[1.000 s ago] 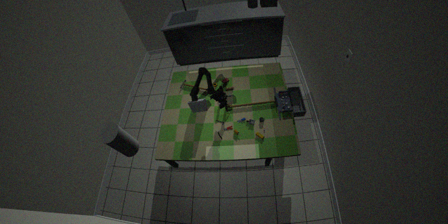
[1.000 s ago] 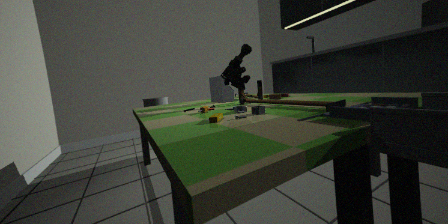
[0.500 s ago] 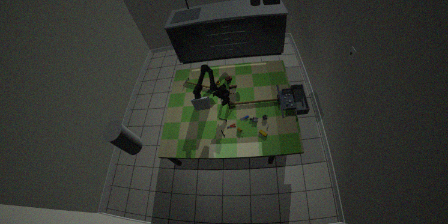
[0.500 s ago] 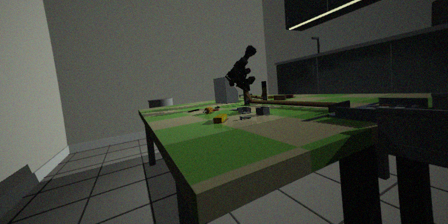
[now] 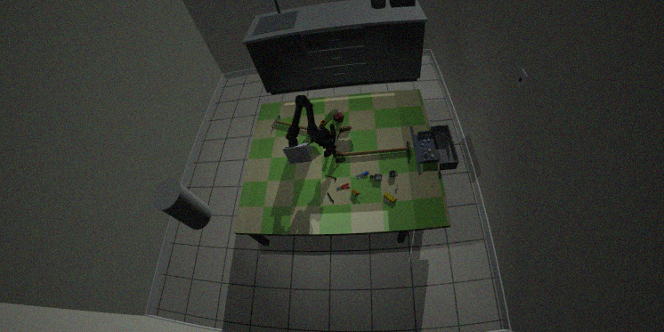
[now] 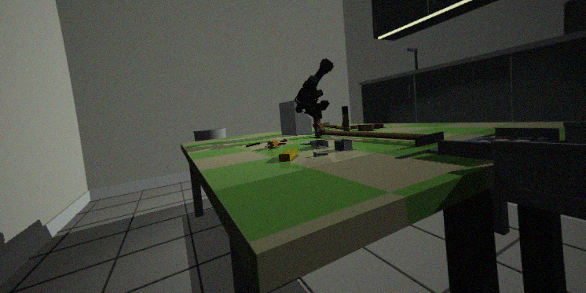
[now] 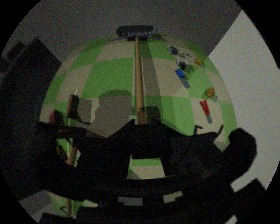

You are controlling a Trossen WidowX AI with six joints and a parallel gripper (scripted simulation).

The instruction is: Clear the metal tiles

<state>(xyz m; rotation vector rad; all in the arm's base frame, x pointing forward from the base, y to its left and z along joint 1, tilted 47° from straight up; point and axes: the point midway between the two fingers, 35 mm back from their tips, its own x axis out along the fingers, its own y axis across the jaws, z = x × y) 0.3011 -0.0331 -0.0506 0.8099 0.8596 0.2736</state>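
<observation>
The long scraper has a thin wooden handle (image 5: 371,151) (image 6: 373,134) (image 7: 139,75) and a dark cross blade (image 5: 408,152) (image 6: 429,138). My gripper (image 5: 337,154) (image 6: 317,122) is shut on the handle's near end, low over the table. The blade is just short of the near edge of the steel bench plate (image 5: 417,154) (image 6: 463,148) and looks slightly raised. Several small metal tiles (image 5: 426,149) lie on the plate. The dark catch box (image 5: 447,147) (image 6: 536,176) adjoins its far end. In the wrist view the plate area is too small and dark to separate tiles.
Small tools and blocks lie in front of the handle, including a yellow block (image 5: 389,198) (image 6: 287,155), a blue-handled tool (image 5: 363,174) (image 7: 180,74) and red pliers (image 5: 344,186) (image 7: 205,107). A rake-like tool (image 5: 280,122) and a red object (image 5: 338,117) lie behind. A grey box (image 5: 298,153) (image 6: 287,118) stands near the arm.
</observation>
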